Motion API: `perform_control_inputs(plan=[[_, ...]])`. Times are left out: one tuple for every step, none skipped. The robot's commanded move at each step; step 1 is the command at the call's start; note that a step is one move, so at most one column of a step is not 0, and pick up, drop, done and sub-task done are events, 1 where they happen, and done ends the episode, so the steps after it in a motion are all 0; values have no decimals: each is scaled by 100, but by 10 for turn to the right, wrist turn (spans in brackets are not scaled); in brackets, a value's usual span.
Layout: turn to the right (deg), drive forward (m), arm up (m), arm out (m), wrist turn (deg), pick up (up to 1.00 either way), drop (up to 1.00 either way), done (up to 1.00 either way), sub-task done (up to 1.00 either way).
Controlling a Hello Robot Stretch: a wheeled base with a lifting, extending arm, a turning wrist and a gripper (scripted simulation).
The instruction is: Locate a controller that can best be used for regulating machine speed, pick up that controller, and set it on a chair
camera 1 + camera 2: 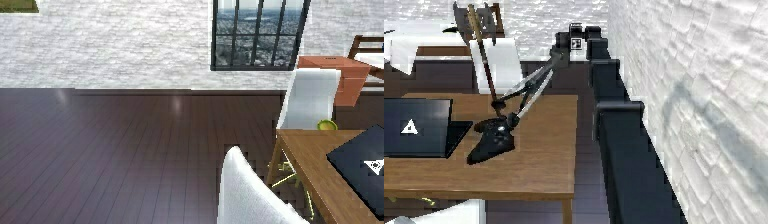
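In the forward view, dark plank floor (120,150) fills the left, running to a white brick wall (120,40) at the far side. Right of centre, a dark-framed window (258,35) is set in that wall. Below it, a near white chair (255,195) stands at the near left corner of a wooden table (315,165), and a far white chair (310,100) stands at the table's far end. A small yellow-green thing (327,125) sits at the table's far edge. Beyond is an orange-brown dresser (335,75). A black laptop (365,165) lies on the table at the right.

In the arm side view, the laptop (419,125) lies on the left of the table (534,170). Just right of it rests a black game controller. Behind stands a white seat back (499,65). Thin silvery rods (534,85) slant up from the controller towards the gripper (564,50). The table lies behind the gripper, so I cannot tell whether it holds anything. The dark arm (624,150) runs alongside a white brick wall (704,100) on the right.
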Motion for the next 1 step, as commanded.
perform_control_inputs(plan=[[0,0,0,-48,0,0,0,0,0]])
